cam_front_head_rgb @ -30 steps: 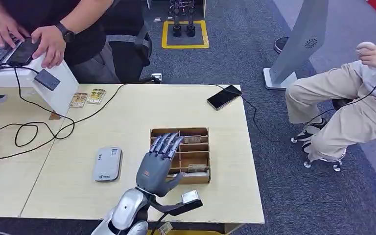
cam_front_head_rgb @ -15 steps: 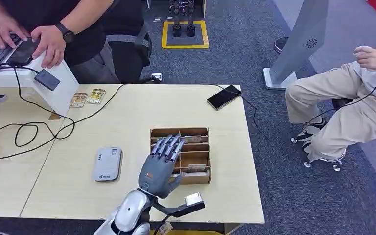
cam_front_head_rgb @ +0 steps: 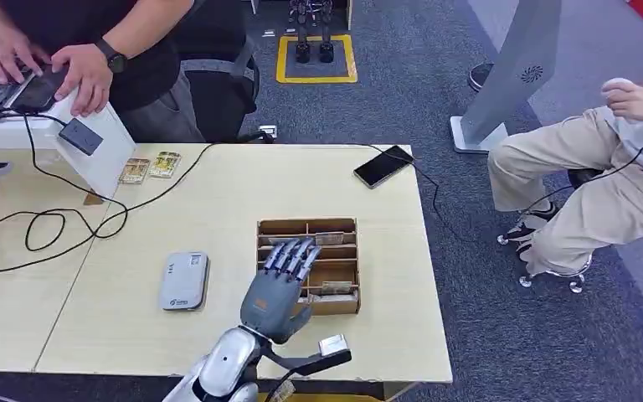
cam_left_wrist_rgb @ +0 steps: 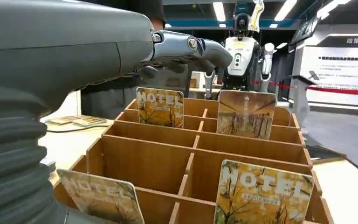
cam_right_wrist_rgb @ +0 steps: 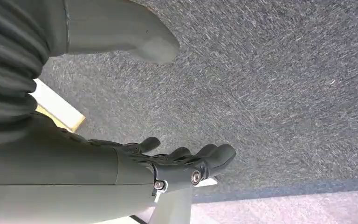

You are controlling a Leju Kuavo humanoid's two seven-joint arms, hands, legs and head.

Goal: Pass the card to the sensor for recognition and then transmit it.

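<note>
A wooden card box [cam_front_head_rgb: 335,226] with several compartments stands on the table's near right part. Yellow "HOTEL" cards stand in it: two in the second row from the far side [cam_left_wrist_rgb: 160,107] [cam_left_wrist_rgb: 246,114] and two in the nearest row [cam_left_wrist_rgb: 261,193] [cam_left_wrist_rgb: 105,198]. My left hand [cam_front_head_rgb: 278,289] hovers over the box's near left side, fingers [cam_left_wrist_rgb: 200,46] stretched forward and apart above the cards, holding nothing. A grey card reader [cam_front_head_rgb: 184,280] lies flat on the table left of the box. My right hand [cam_right_wrist_rgb: 168,163] hangs over the carpet, fingers loosely extended and empty.
A black phone [cam_front_head_rgb: 383,166] on a cable lies at the table's far right. Two cards [cam_front_head_rgb: 151,167] lie near a white stand with a black sensor [cam_front_head_rgb: 80,136]. Cables [cam_front_head_rgb: 50,222] loop across the left. A person [cam_front_head_rgb: 92,50] works at the far left; another [cam_front_head_rgb: 603,184] sits at right.
My left hand has come down a little, still over the box. Everything else stays put.
</note>
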